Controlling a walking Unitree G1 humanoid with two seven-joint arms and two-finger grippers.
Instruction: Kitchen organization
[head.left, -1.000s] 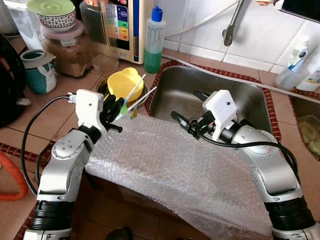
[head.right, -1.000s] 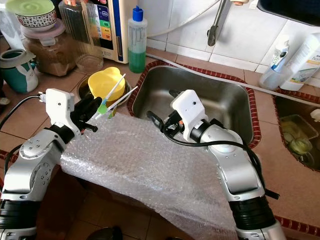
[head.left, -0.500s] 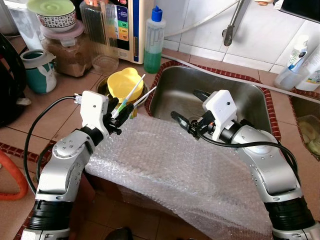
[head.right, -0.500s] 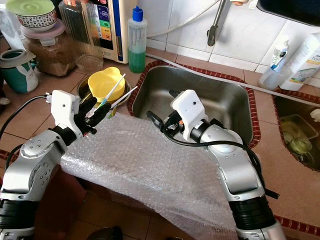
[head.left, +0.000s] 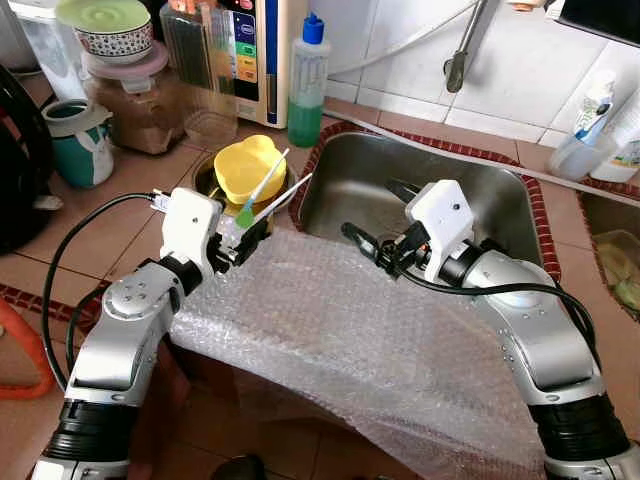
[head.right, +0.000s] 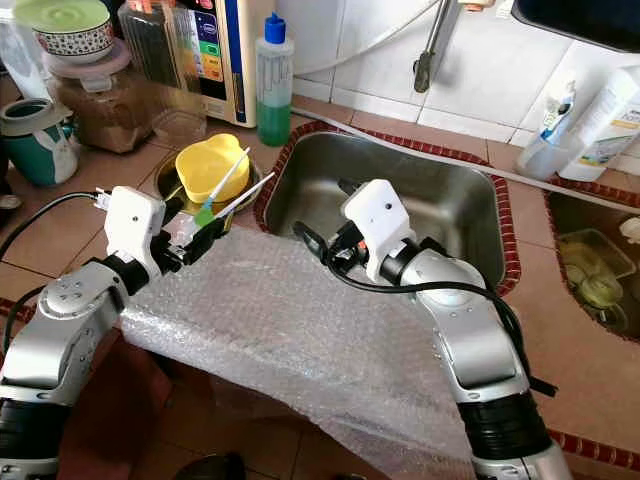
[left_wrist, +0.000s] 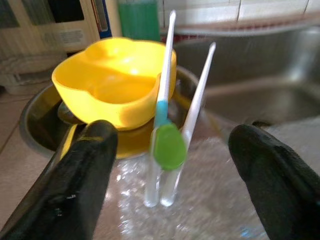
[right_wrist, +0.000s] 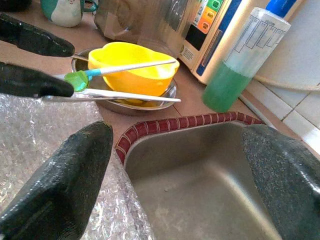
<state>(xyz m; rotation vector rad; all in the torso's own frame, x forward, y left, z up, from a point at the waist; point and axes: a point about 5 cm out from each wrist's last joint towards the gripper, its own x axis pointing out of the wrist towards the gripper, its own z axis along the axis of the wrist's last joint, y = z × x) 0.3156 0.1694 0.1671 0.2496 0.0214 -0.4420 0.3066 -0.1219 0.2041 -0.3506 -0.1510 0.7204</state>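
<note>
Two white sticks (left_wrist: 165, 100), one with a green tab and a blue band, lean from the bubble wrap (head.left: 350, 330) up over a yellow bowl (head.left: 245, 165) that sits in a metal dish (head.left: 205, 178). My left gripper (head.left: 252, 236) is at the wrap's far left corner, open. The sticks' lower ends stand between its fingers (left_wrist: 85, 170) without being pinched. My right gripper (head.left: 372, 212) is open above the near left edge of the steel sink (head.left: 470, 200), with nothing between its fingers (right_wrist: 60, 175).
A green soap bottle (head.left: 308, 85), jars (head.left: 130, 100) and a teal mug (head.left: 80, 145) crowd the counter behind the bowl. A faucet (head.left: 462, 50) hangs over the sink. A white cup (head.left: 585, 150) and a second basin (head.left: 615, 260) lie to the right.
My left gripper has dipped slightly and turned a little at the wrap's corner, still under the sticks. The right arm has stayed where it was.
</note>
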